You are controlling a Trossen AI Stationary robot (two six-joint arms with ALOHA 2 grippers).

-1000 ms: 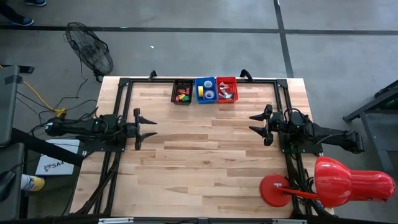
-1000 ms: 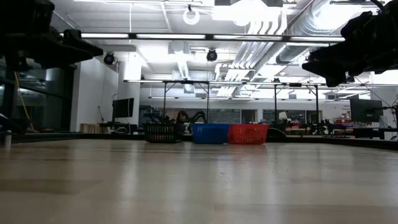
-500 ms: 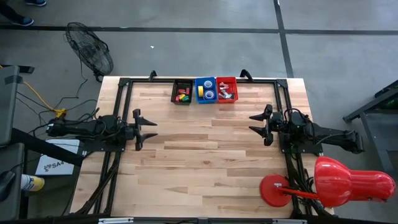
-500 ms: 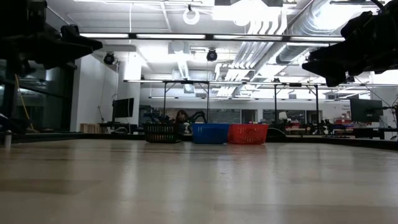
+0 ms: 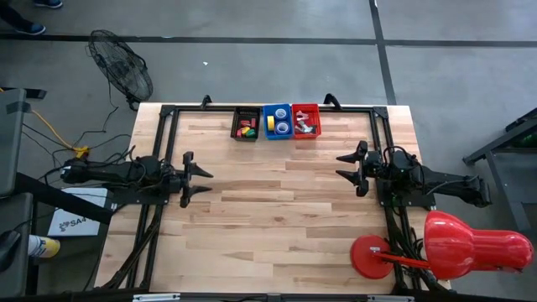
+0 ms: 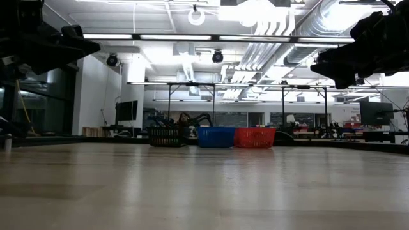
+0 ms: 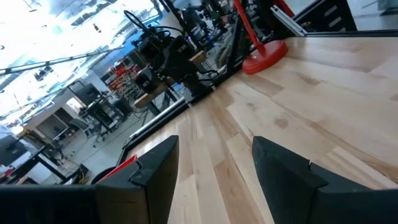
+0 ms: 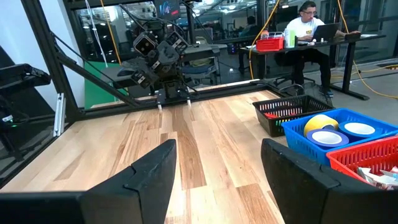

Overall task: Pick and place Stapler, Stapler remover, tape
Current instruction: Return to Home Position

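Observation:
Three small bins stand in a row at the table's far edge. The black bin (image 5: 245,124) holds red and green pieces. In the blue bin (image 5: 278,122) lie tape rolls, one yellow (image 8: 320,122) and two blue (image 8: 359,129). The red bin (image 5: 305,121) holds greyish items I take for staplers. My left gripper (image 5: 200,178) hovers open at the table's left side, pointing level toward the middle, well short of the bins. My right gripper (image 5: 340,166) hovers open at the right side, facing the left one. Both are empty, as the wrist views show (image 7: 214,180) (image 8: 217,180).
A black frame (image 5: 165,113) runs along the table's left, far and right edges. A red lamp (image 5: 453,243) stands at the near right corner. A fan (image 5: 122,71) sits on the floor beyond the far left corner. A person (image 8: 308,25) sits at a desk beyond the table.
My left gripper has rolled a little about the line it points along, so its two fingers now stand slanted in the high view. It stays open. The right arm and the bins have kept still.

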